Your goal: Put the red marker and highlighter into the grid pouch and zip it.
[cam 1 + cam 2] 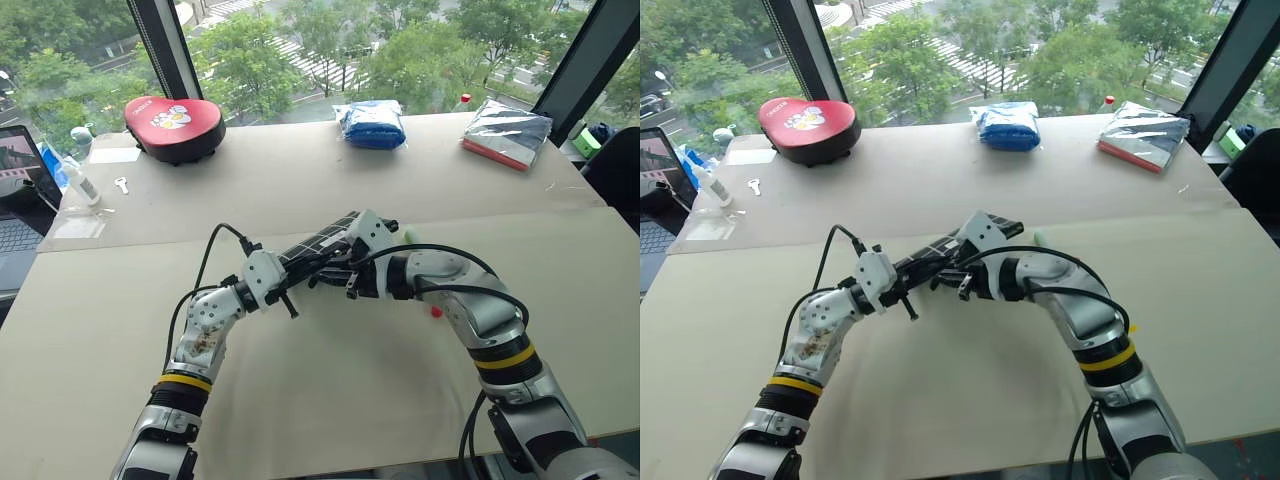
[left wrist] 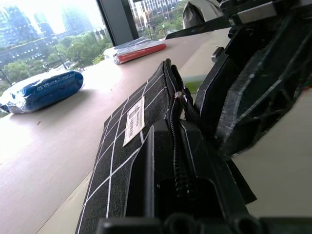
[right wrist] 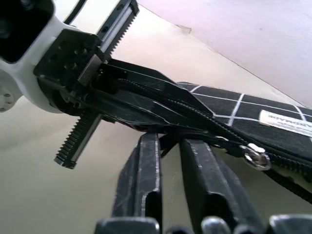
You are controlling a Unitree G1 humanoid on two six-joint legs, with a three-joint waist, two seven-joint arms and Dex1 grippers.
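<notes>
Grid pouch (image 1: 322, 243), black with white lines, is held off the table (image 1: 330, 400) near its middle, between the two arms, tilted so its far end rises toward the window. Left gripper (image 3: 105, 105) is clenched on the pouch's near end, its black fingers (image 2: 195, 161) pinching the fabric along the zipper edge; the white label (image 2: 133, 120) faces up just past that grip. Right gripper (image 3: 168, 161) comes at the pouch from the opposite side, its two fingers (image 3: 141, 170) a little apart with a narrow gap between them, tips right at the zipper line just beside the left gripper; cannot tell if they actually pinch the strap or the teeth. Metal ring of the zipper pull (image 3: 257, 158) sits on the zipper track just beside the right fingers, on the side away from the left gripper. Something pale green (image 1: 410, 236), maybe the highlighter, shows just beyond the pouch's far end, mostly hidden by the right arm. A small red bit (image 1: 436, 312) lies on the table to the pouch's right, close under the right forearm; too small to tell what it is. Well beyond the pouch along the window edge: red heart-shaped case (image 1: 174, 124) to the left, blue packet (image 1: 372, 124) straight behind, silver and red packet (image 1: 506, 132) to the right.
</notes>
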